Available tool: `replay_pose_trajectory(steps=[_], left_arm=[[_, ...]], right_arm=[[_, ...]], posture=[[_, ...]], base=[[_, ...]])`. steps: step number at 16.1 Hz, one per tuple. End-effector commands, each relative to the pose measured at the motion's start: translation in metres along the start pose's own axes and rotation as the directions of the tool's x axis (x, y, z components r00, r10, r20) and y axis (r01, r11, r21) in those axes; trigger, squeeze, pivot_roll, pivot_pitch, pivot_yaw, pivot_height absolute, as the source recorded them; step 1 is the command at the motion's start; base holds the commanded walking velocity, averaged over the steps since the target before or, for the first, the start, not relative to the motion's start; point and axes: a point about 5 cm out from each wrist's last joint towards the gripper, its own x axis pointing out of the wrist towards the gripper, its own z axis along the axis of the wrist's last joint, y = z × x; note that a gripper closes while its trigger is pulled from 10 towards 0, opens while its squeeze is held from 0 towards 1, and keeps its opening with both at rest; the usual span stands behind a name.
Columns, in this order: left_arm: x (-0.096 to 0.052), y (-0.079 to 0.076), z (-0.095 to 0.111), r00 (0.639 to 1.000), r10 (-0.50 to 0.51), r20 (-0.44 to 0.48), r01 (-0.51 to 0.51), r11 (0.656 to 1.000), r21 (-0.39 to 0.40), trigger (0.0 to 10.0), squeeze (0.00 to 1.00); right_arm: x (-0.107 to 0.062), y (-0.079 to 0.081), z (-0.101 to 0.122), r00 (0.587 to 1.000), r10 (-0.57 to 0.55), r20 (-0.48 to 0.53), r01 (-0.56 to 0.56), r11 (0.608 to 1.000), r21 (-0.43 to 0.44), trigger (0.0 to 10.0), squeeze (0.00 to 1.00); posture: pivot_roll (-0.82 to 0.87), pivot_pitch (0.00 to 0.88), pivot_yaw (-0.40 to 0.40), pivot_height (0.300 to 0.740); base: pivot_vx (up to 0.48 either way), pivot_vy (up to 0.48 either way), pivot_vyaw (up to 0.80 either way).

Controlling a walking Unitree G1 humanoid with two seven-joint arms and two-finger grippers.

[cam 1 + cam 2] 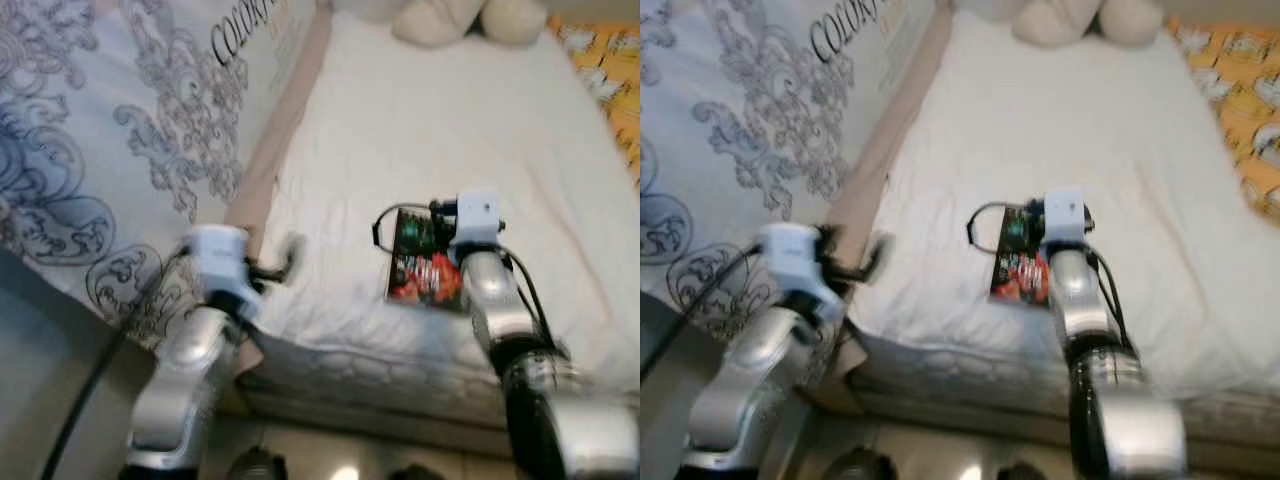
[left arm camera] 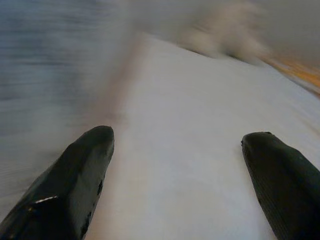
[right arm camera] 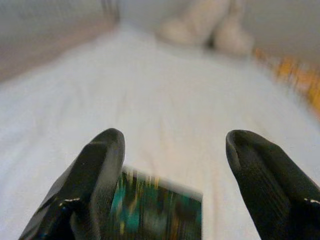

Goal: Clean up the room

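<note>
1. Both silver arms rise from the bottom of the head views. The right arm (image 1: 520, 350) reaches over the near mattress edge; the left arm (image 1: 185, 390) stands at the bed's near left corner.
2. White bed sheet (image 1: 450, 130): the largest surface, flat and mostly bare, with broad open room beyond and to either side of the right gripper.
3. Patterned grey-and-white panel (image 1: 110, 150) with dark lettering stands along the left of the bed. A tan strip (image 1: 275, 150) runs between panel and sheet, marking that edge.
4. Orange patterned cover (image 1: 610, 70) lies at the far right edge of the bed.
5. Cream plush toy (image 1: 455, 18) sits at the far end of the sheet, blurred.
6. Task item: a flat, dark, colourful packet (image 1: 425, 262), red and green print, lies on the sheet just inside the near edge.
7. Right gripper (image 3: 172, 160) hovers over the packet, jaws apart, packet seen between the fingers (image 3: 100, 170); contact cannot be told.
8. Left gripper (image 2: 177, 165) jaws wide apart over bare sheet beside the tan strip. View blurred.
</note>
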Motion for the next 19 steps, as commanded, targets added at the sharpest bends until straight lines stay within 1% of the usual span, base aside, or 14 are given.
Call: replay_pose_trajectory(steps=[1, 2, 3, 4, 5, 6, 7, 8, 9, 10, 12, 14, 15, 19], left_arm=[[-0.002, 0.02, -0.006, 0.993, 0.121, -0.002, -0.121, 0.993, -0.009, 10.0, 0.0], [0.0, 0.022, -0.012, 0.99, 0.141, -0.009, -0.141, 0.99, 0.006, 10.0, 0.0], [0.002, 0.022, -0.014, 0.99, 0.143, -0.01, -0.143, 0.99, 0.012, 10.0, 0.0], [0.005, 0.02, -0.016, 0.99, 0.138, -0.012, -0.137, 0.99, 0.017, 10.0, 0.0], [0.014, 0.014, -0.017, 0.994, 0.109, -0.008, -0.109, 0.993, 0.038, 10.0, 0.0], [0.018, 0.012, -0.018, 0.995, 0.103, -0.003, -0.103, 0.993, 0.051, 10.0, 0.0], [0.023, 0.015, -0.022, 0.992, 0.129, -0.009, -0.128, 0.989, 0.07, 10.0, 0.0], [0.024, 0.016, -0.024, 0.99, 0.14, -0.013, -0.139, 0.988, 0.069, 10.0, 0.0], [0.021, 0.023, -0.025, 0.984, 0.179, -0.007, -0.178, 0.982, 0.071, 10.0, 0.0], [0.017, 0.027, -0.026, 0.979, 0.203, 0.0, -0.202, 0.975, 0.092, 10.0, 0.0], [0.02, 0.03, -0.028, 0.976, 0.219, -0.002, -0.218, 0.972, 0.083, 10.0, 0.0], [0.03, 0.026, -0.023, 0.979, 0.203, 0.026, -0.204, 0.974, 0.096, 10.0, 0.0], [0.032, 0.024, -0.022, 0.979, 0.2, 0.028, -0.202, 0.975, 0.097, 10.0, 0.0], [0.031, 0.024, -0.023, 0.978, 0.206, 0.04, -0.209, 0.974, 0.09, 10.0, 0.0]], right_arm=[[-0.016, 0.004, -0.009, 1.0, 0.013, 0.009, -0.013, 1.0, -0.012, 10.0, 0.0], [-0.03, 0.005, -0.023, 0.999, 0.011, -0.032, -0.011, 1.0, 0.007, 10.0, 0.0], [-0.036, 0.005, -0.029, 0.999, 0.011, -0.053, -0.011, 1.0, 0.011, 10.0, 0.0], [-0.04, 0.007, -0.036, 0.996, 0.019, -0.084, -0.014, 0.998, 0.056, 10.0, 0.0], [-0.039, 0.007, -0.036, 0.997, 0.028, -0.076, -0.022, 0.997, 0.074, 10.0, 0.0], [-0.037, 0.007, -0.034, 0.997, 0.029, -0.068, -0.024, 0.996, 0.082, 10.0, 0.0], [-0.037, 0.004, -0.029, 0.998, 0.012, -0.055, -0.008, 0.996, 0.085, 10.0, 0.0], [-0.038, 0.002, -0.028, 0.999, 0.005, -0.053, 0.0, 0.996, 0.086, 10.0, 0.0], [-0.045, -0.004, -0.028, 0.999, -0.015, -0.052, 0.02, 0.994, 0.103, 10.0, 0.0], [-0.049, -0.005, -0.029, 0.999, -0.003, -0.046, 0.008, 0.994, 0.113, 10.0, 0.0], [-0.049, -0.003, -0.027, 0.999, 0.027, -0.035, -0.022, 0.994, 0.111, 10.0, 0.0], [-0.045, 0.0, -0.022, 0.998, 0.054, -0.021, -0.052, 0.994, 0.099, 10.0, 0.0], [-0.045, 0.0, -0.021, 0.998, 0.056, -0.022, -0.054, 0.994, 0.099, 10.0, 0.0], [-0.047, 0.0, -0.021, 0.998, 0.05, -0.033, -0.047, 0.994, 0.101, 10.0, 0.0]], posture=[[0.01, 0.0, -0.014, 0.719], [-0.03, 0.0, -0.014, 0.719], [-0.03, 0.0, -0.011, 0.719], [-0.05, 0.0, -0.003, 0.719], [-0.09, 0.0, 0.027, 0.719], [-0.09, 0.0, 0.033, 0.719], [-0.11, 0.0, 0.057, 0.719], [-0.11, 0.0, 0.058, 0.719], [-0.12, 0.0, 0.056, 0.719], [-0.13, 0.0, 0.058, 0.719], [-0.14, 0.0, 0.058, 0.719], [-0.15, 0.0, 0.057, 0.719], [-0.15, 0.0, 0.056, 0.719], [-0.13, 0.0, 0.053, 0.719]], base=[[0.0, -0.454, 0.0], [0.0, -0.45, 0.0], [0.0, -0.45, 0.0], [0.0, -0.454, 0.0], [0.0, -0.454, 0.0], [0.0, -0.454, 0.0], [0.0, -0.469, 0.0], [0.0, -0.469, 0.0], [0.0, -0.458, 0.0], [0.0, -0.454, 0.0], [0.0, -0.454, 0.0], [0.0, -0.458, 0.0], [0.0, -0.458, 0.0], [0.0, -0.458, 0.68]])
